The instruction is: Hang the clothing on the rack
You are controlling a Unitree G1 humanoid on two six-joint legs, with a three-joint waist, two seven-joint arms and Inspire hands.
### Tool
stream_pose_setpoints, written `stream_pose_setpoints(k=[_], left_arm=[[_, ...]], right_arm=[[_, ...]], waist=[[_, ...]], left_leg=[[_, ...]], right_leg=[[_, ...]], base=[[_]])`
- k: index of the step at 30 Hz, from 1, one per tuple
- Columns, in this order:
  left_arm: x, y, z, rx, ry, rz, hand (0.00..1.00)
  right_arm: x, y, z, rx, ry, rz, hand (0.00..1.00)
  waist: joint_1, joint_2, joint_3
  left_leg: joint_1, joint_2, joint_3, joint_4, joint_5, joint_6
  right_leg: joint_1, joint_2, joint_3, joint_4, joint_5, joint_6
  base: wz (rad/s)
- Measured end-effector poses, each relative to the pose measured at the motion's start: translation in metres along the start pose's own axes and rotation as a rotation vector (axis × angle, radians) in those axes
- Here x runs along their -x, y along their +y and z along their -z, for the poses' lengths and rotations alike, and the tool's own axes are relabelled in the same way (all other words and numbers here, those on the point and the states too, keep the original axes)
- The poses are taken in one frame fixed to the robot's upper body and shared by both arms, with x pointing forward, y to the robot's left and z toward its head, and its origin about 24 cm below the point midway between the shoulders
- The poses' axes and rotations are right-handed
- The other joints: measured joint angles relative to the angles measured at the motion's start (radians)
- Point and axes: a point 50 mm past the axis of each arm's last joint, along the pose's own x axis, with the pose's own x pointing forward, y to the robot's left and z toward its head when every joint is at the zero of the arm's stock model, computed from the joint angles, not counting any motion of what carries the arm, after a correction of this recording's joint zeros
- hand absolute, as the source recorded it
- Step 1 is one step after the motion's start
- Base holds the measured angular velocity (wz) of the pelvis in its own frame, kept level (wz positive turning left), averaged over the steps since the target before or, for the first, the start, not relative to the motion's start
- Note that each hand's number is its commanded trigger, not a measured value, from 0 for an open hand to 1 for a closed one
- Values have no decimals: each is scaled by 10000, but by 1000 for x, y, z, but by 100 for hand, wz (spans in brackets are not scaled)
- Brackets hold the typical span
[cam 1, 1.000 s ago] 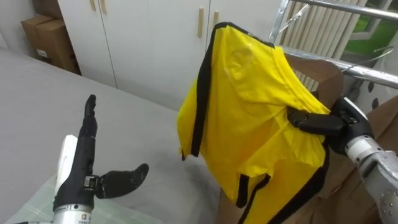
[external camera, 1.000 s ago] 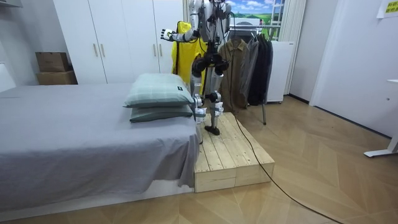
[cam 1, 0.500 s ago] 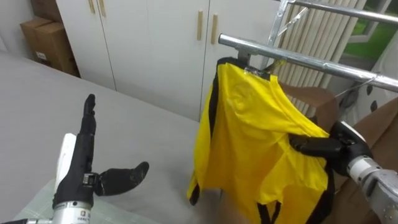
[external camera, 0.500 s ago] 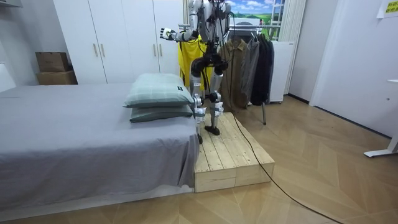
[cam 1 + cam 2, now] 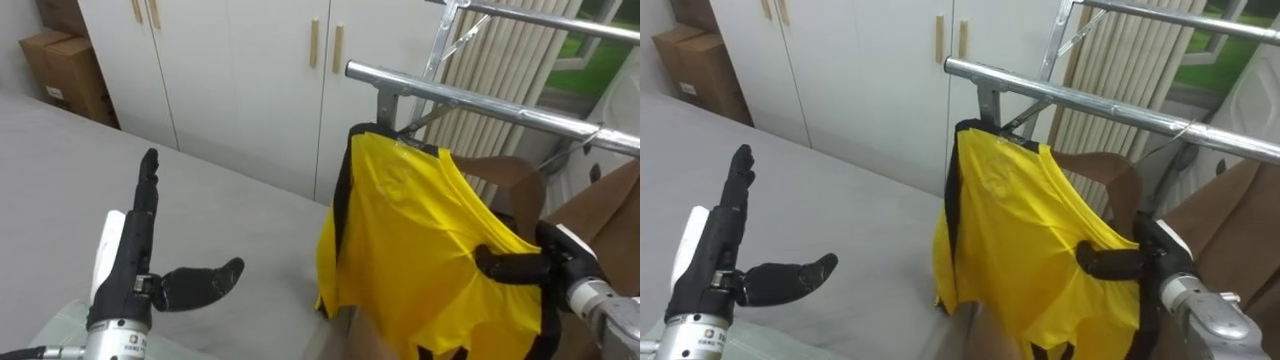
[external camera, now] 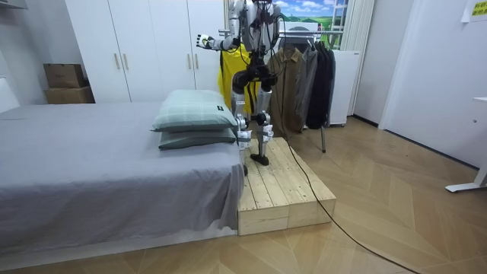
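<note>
A yellow garment (image 5: 420,240) with black trim hangs by its top just under the metal rail (image 5: 460,98) of a clothes rack; whether its hook rests on the rail is hidden. My right hand (image 5: 540,268) grips the garment's right edge partway down, dark fingers laid over the cloth. Over the bed at lower left, my left hand (image 5: 135,270) is held up open, fingers straight and thumb out, holding nothing. In the room view I stand on a wooden platform (image 6: 281,190) between bed and rack, with the garment (image 6: 232,65) in front of me.
Brown clothes (image 5: 600,210) hang on the rack to the right, dark ones (image 6: 304,72) further along. White wardrobe doors (image 5: 250,70) stand behind, cardboard boxes (image 5: 60,60) at far left. The grey bed (image 5: 230,220) lies below, with two pillows (image 6: 194,114).
My right hand has carried the yellow garment right and down, from in front of the rail to just beneath it. The view shifted slightly. My left hand has kept its pose.
</note>
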Motion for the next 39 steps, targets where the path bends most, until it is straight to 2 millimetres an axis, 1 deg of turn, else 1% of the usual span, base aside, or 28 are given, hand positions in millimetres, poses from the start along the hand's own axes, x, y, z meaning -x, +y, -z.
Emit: stream_pose_setpoints(k=[4,39], left_arm=[[-2,0,-3,24,-139,-41,0],[-2,1,-6,33,-269,-94,0]], right_arm=[[2,-1,4,21,40,96,100],[4,-3,8,63,178,250,100]], waist=[[2,-2,-1],[-14,8,6]], left_leg=[[81,10,6,-51,0,0],[209,7,-7,-122,0,0]], right_leg=[[93,4,4,-68,-7,-5],[198,-2,14,-95,-16,2]], base=[[0],[0]])
